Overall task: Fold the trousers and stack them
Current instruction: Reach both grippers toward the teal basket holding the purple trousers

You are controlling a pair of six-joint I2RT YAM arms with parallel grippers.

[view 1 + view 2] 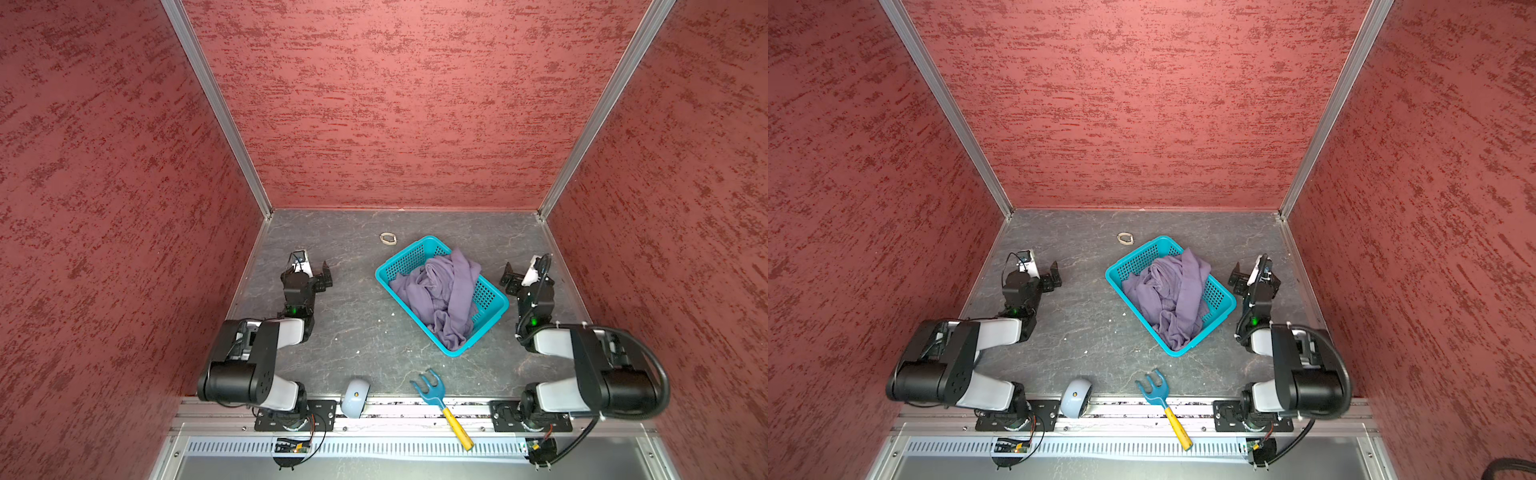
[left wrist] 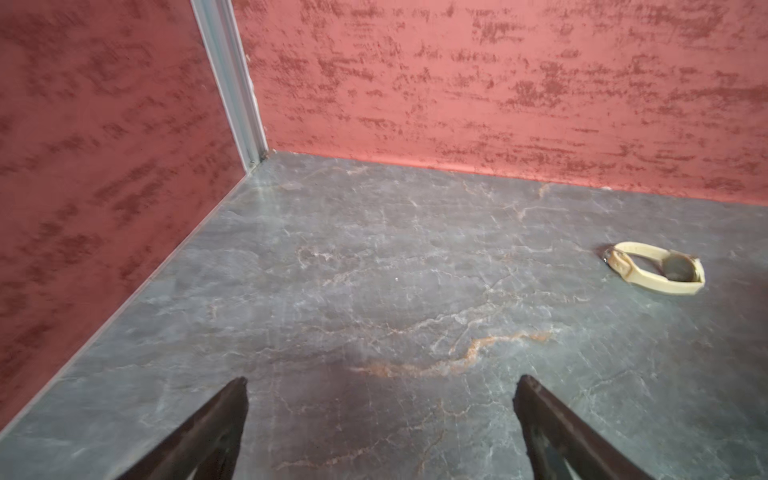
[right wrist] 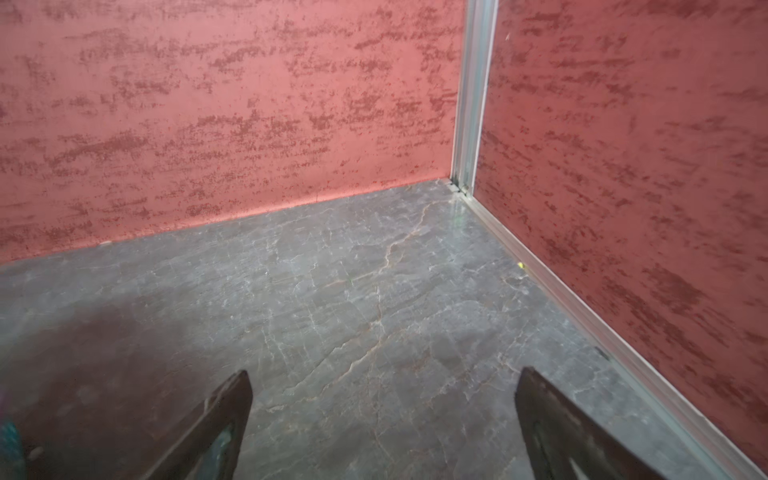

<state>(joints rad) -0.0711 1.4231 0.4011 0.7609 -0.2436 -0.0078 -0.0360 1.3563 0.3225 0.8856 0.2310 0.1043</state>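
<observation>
1. The trousers (image 1: 440, 291) (image 1: 1171, 295) lie in a crumpled heap inside a teal mesh basket (image 1: 405, 262) (image 1: 1138, 259). The basket stands on the grey, marble-patterned worktop (image 1: 353, 324), right of the middle and set at a slant in both top views.
2. The cloth is a plain, muted purple-lavender, soft and thin, bunched into many rounded folds and deep creases.
3. It is not folded. The two legs cannot be told apart in the heap, and no waistband can be made out.
4. The heap fills most of the basket from its near corner back. Only the far left part and the right corner of the mesh stay bare.
5. On the far right side a lobe of cloth rises above the rim and lies over it.
6. The left fingers (image 1: 325, 272) (image 2: 208, 428) are spread wide apart with nothing between them, hanging over bare worktop well left of the basket.
7. The right fingers (image 1: 509, 276) (image 3: 216, 419) are likewise spread wide and hold nothing. They sit just right of the basket, not touching the trousers.
8. A cream watch (image 1: 388, 238) (image 2: 656, 268) lies on the worktop just beyond the basket's far left side.
9. At the near edge lie a blue toy rake (image 1: 432, 388) with a yellow handle and a pale blue rounded object (image 1: 355, 397).
</observation>
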